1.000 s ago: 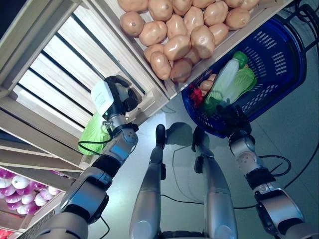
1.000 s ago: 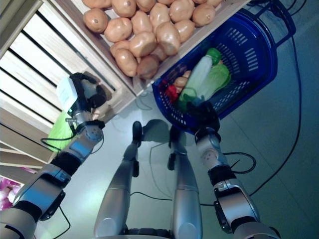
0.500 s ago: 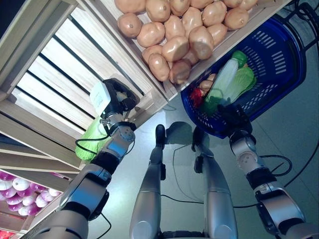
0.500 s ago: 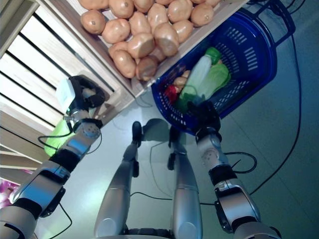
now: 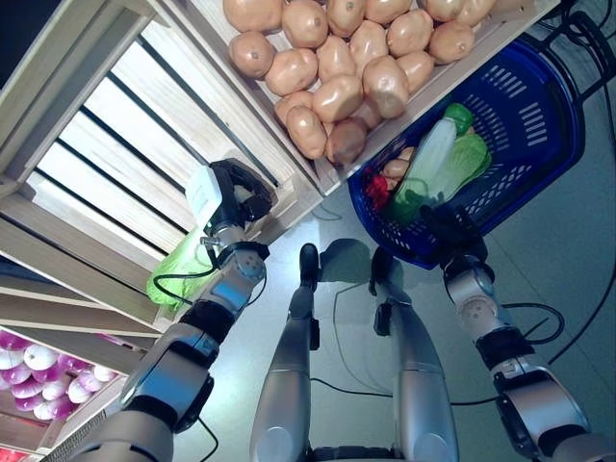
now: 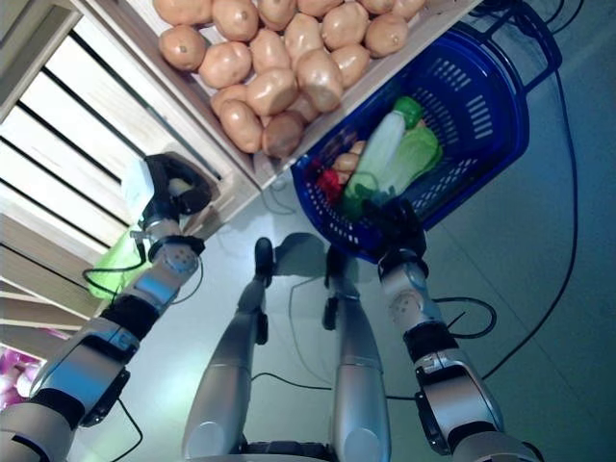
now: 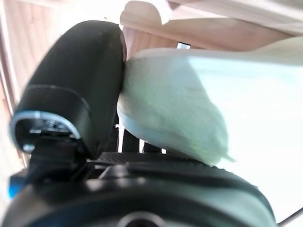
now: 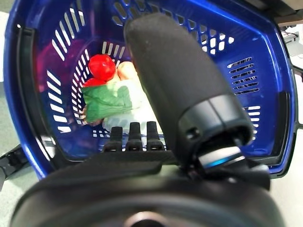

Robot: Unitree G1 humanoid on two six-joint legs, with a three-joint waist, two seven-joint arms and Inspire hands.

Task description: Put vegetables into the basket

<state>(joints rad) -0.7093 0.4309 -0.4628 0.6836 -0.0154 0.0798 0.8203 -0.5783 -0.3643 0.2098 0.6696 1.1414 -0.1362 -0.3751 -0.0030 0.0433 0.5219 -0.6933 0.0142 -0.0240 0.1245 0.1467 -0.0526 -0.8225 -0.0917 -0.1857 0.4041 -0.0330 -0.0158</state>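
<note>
My left hand (image 5: 243, 195) is over the near edge of the slatted wooden shelf, its fingers curled. In the left wrist view its thumb (image 7: 75, 94) presses against a pale green-white cabbage (image 7: 180, 104). The cabbage's green leafy end (image 5: 176, 276) shows behind that forearm. My right hand (image 5: 450, 229) is at the near rim of the blue plastic basket (image 5: 539, 125), fingers (image 8: 132, 137) open. Inside lie a long green-white cabbage (image 5: 438, 159), a red vegetable (image 8: 102, 67) and a potato (image 5: 397, 166).
A wooden crate (image 5: 332, 173) full of brown potatoes (image 5: 337, 58) sits above, right next to the basket. Slatted shelves (image 5: 115, 125) fill the left side. Purple-white onions (image 5: 29, 366) lie on a lower shelf at the far left. Grey floor lies below.
My left hand has shifted slightly to the right along the shelf edge, and its fingers have closed. The right hand and the basket have stayed in place.
</note>
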